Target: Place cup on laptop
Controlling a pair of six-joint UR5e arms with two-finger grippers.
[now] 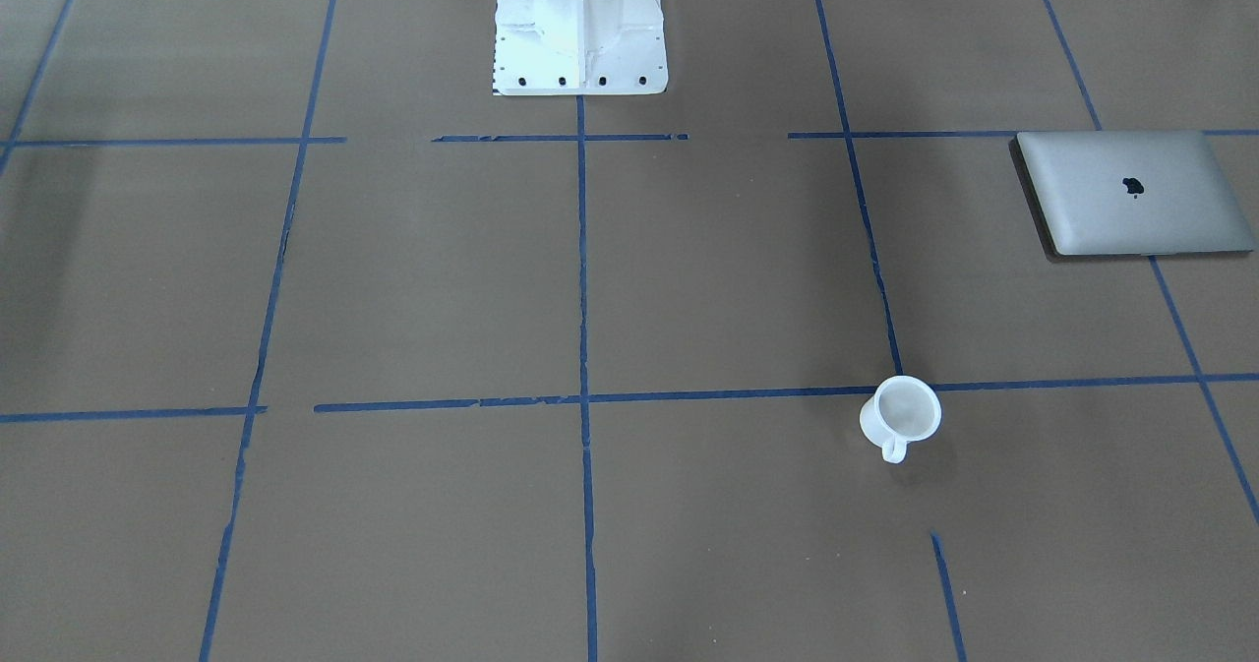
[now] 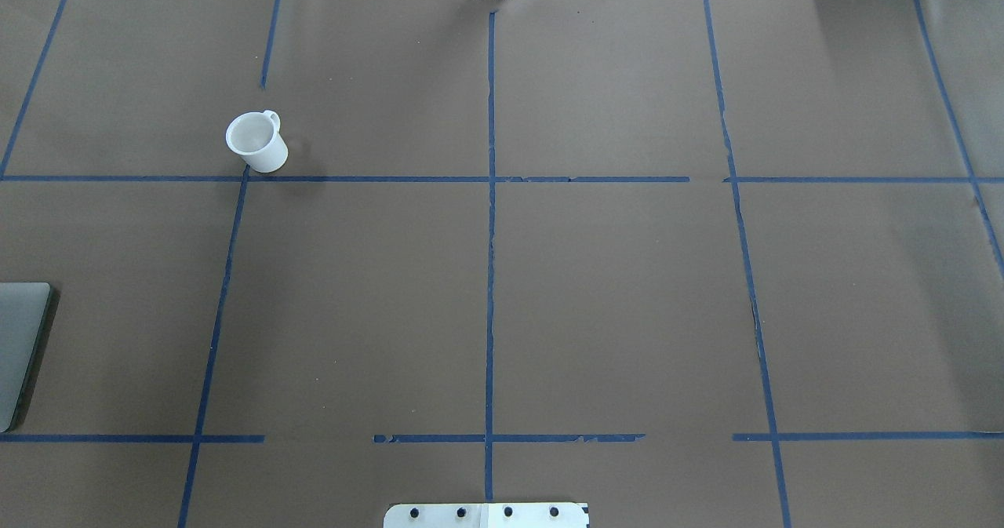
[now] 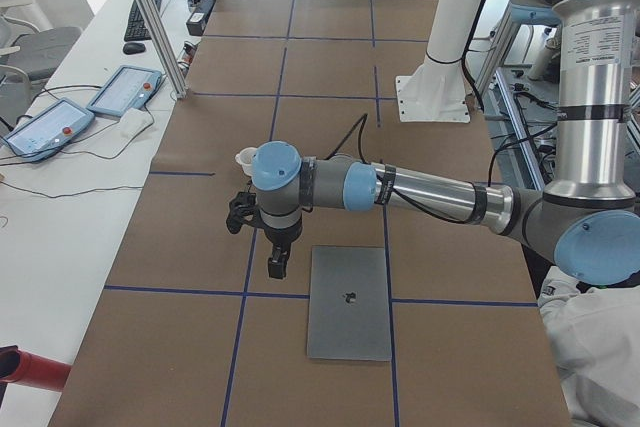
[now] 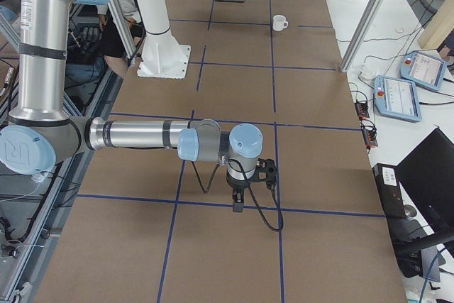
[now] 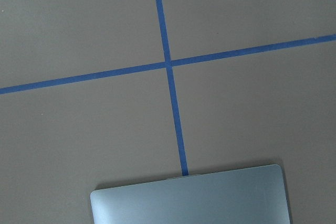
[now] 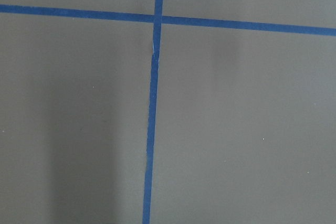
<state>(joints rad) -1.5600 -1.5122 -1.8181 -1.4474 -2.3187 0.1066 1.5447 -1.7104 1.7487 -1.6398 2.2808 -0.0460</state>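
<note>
The small white cup point(image 1: 900, 414) stands upright on the brown table, handle towards the operators' side; it also shows in the overhead view point(image 2: 255, 142) and the right-side view point(image 4: 280, 23). The closed silver-grey laptop point(image 1: 1131, 193) lies flat near the table's left end, cut by the overhead view's left edge point(image 2: 20, 347). In the left-side view my left gripper point(image 3: 277, 265) hangs above the table between the cup point(image 3: 245, 158) and the laptop point(image 3: 348, 302); I cannot tell if it is open. The left wrist view shows the laptop's edge point(image 5: 194, 199). My right gripper point(image 4: 237, 207) hangs over bare table far from both; I cannot tell if it is open or closed.
The white robot pedestal point(image 1: 580, 28) stands at the table's middle near edge. Blue tape lines grid the table. Teach pendants point(image 3: 125, 90) lie on the side bench beyond an aluminium post point(image 3: 150, 17). A red object point(image 3: 30, 372) lies at the bench's end.
</note>
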